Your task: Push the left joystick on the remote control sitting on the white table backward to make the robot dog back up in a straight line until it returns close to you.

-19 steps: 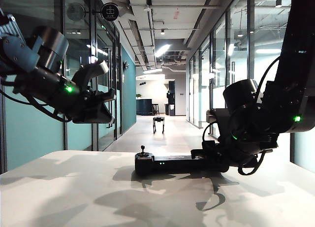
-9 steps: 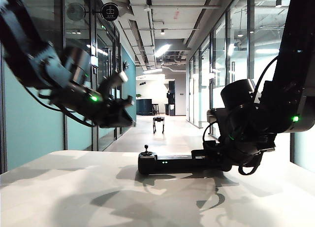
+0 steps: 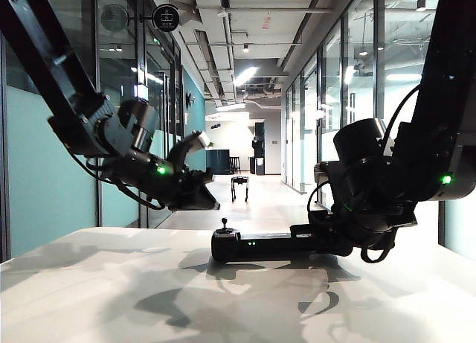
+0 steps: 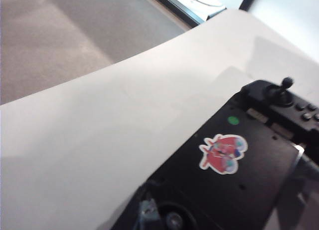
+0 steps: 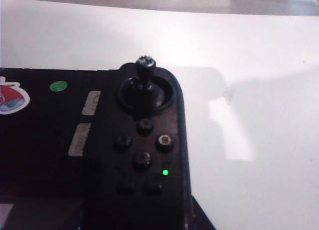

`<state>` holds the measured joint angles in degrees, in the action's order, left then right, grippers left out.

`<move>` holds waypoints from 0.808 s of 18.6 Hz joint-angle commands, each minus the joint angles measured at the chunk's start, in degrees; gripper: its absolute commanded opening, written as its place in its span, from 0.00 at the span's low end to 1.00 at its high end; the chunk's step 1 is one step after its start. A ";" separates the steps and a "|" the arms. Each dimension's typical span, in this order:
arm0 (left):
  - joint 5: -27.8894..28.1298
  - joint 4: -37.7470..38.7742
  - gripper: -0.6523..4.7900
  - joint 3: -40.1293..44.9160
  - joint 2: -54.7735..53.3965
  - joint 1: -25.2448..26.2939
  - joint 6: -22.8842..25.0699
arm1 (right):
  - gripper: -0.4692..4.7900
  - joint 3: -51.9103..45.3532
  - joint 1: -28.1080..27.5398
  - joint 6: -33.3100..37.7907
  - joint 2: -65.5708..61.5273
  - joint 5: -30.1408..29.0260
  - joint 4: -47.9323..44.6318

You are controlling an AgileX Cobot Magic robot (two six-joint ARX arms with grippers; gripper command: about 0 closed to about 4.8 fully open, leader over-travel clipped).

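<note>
With the left gripper hovering just above and beside the left joystick, its opening impossible to judge, and the right gripper apparently clamping the remote control on the tabletop, a skewed push risked shifting it and veering the distant robot dog.

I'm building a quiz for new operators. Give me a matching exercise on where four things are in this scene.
Things:
1. left gripper
2. right gripper
3. robot dog
4. left joystick

Places:
A. far down the corridor floor
B. in the air above the white table, left of the remote control
C. standing up from the remote's left end
D. at the remote's right end

Pairs: 1-B, 2-D, 3-A, 4-C
</note>
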<state>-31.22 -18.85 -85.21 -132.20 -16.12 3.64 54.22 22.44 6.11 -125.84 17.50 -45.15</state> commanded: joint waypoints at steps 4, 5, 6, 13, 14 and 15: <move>-2.73 1.14 0.11 -4.79 -3.74 0.59 2.16 | 0.48 0.13 0.17 -0.07 0.33 0.61 -1.77; -4.02 1.25 0.11 -5.95 -4.61 0.59 2.36 | 0.48 0.13 0.17 0.07 0.33 0.85 -1.77; -4.52 1.27 0.11 -6.58 -5.20 0.59 2.36 | 0.48 0.15 0.17 0.39 0.33 1.03 -1.79; -7.06 4.66 0.11 -11.13 -7.37 0.59 4.96 | 0.48 0.13 0.37 1.38 0.33 1.95 -1.77; -8.09 5.11 0.11 -12.02 -7.96 0.66 5.44 | 0.48 0.15 0.37 1.38 0.33 1.90 -1.79; -8.44 5.18 0.11 -12.17 -8.15 0.66 5.99 | 0.48 0.13 0.37 1.38 0.33 1.90 -1.79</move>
<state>-38.59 -13.65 -97.10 -140.35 -15.46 8.49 54.13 22.76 7.11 -125.84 18.85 -45.12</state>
